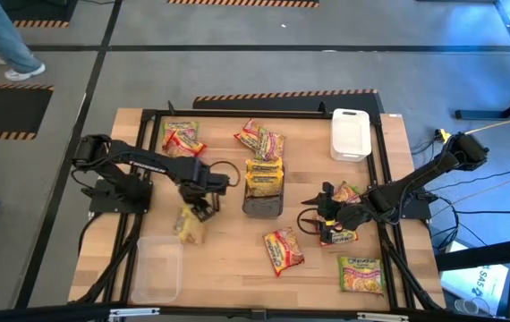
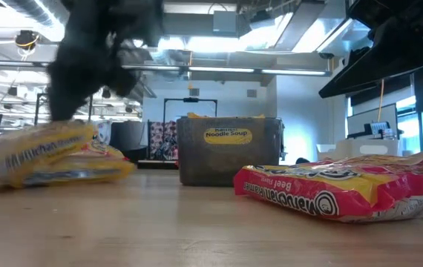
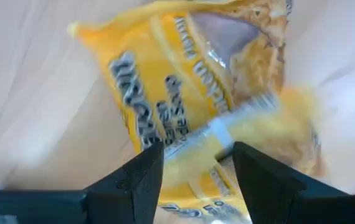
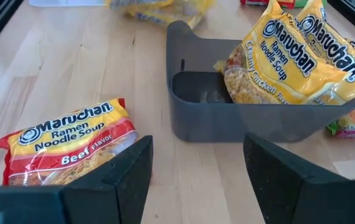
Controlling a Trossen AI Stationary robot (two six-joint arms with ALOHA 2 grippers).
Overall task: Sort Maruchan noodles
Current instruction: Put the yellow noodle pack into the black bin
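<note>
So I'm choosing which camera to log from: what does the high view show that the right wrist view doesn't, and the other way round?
Only the high view shows the white tray, the whole clear tray, the left tool and the green packet. Only the right wrist view makes the "Beef Flavor" print readable on the red packet. Both show the dark tray holding yellow packets.

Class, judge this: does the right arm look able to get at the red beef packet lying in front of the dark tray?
Probably yes. The right gripper is open and empty, and bare table lies between it and the red beef packet, which lies flat, apart from the dark tray.
</note>
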